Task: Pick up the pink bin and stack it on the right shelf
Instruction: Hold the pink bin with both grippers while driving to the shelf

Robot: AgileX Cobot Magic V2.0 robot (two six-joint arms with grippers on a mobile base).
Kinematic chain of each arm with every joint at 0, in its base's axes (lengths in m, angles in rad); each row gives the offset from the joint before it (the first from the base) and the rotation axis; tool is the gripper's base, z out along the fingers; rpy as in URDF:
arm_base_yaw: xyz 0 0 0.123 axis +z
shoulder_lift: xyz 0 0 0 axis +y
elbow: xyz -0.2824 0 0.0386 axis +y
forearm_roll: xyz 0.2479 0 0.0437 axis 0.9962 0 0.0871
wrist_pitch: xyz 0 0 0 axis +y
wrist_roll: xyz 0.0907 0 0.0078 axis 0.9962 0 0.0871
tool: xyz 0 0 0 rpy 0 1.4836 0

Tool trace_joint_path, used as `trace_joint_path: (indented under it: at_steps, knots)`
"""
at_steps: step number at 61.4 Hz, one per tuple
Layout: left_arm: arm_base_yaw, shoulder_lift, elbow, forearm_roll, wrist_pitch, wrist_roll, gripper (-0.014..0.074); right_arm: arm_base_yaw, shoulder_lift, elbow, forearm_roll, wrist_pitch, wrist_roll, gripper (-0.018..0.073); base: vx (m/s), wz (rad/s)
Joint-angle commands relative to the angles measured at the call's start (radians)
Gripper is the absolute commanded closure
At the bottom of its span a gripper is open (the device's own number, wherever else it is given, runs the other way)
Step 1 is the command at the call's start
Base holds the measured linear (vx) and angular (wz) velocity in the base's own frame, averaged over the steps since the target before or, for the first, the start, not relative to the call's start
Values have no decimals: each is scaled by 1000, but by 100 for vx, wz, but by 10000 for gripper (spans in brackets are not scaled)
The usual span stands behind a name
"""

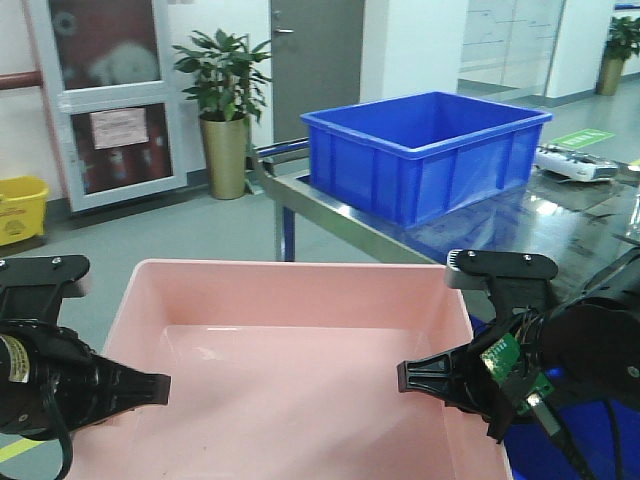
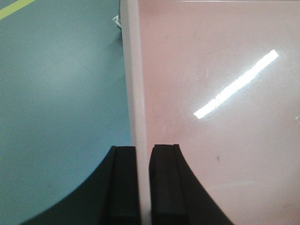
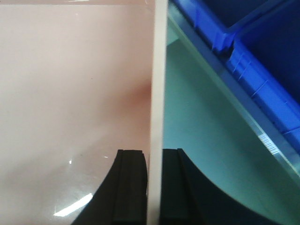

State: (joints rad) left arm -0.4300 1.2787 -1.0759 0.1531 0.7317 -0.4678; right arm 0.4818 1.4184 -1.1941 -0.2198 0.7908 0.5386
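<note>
— Where was the pink bin [image 1: 290, 370]?

— Nearest us, held clear of the floor [image 2: 56, 93] between the two arms, open side up. The left gripper [image 2: 143, 151] pinched the left wall, one finger inside, one outside, rim between them. The right gripper [image 3: 156, 152] did likewise on the right wall. Both were closed down to the thickness of the plastic. I could not tell which side of the bin was longer.

— And the right shelf [image 1: 585, 215]?

— Ahead and off to the right. Dark glossy top, its near edge just beyond the bin's far rim. The right gripper was the nearer one.

— Anything in the way?

— A blue crate [image 1: 425, 150] stood on the shelf's near end, on the line forward. My guess: the bin had to go up and rightward, past the crate or onto it. I could not tell whether the bin's underside cleared the shelf edge.

— Further back?

— A white device [image 1: 575, 162] on the shelf behind the crate. A potted plant [image 1: 225, 110] by a grey door [image 1: 315, 60]. A yellow bucket [image 1: 20, 208] far left.
</note>
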Motion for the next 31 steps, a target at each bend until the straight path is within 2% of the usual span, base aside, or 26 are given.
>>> trace_joint_path:
  at_steps: [1, 16, 31]
  knots:
    - [2, -40, -31, 58, -43, -2, 477, -14, -39, -30, -87, -11, -9, 513, 36, -26]
    - [2, -40, -31, 58, -43, -2, 477, -14, -39, -30, -87, -11, -9, 513, 34, -37]
    - [2, -40, -31, 58, -43, -2, 477, -14, -39, -30, -88, -12, -9, 513, 30, -56]
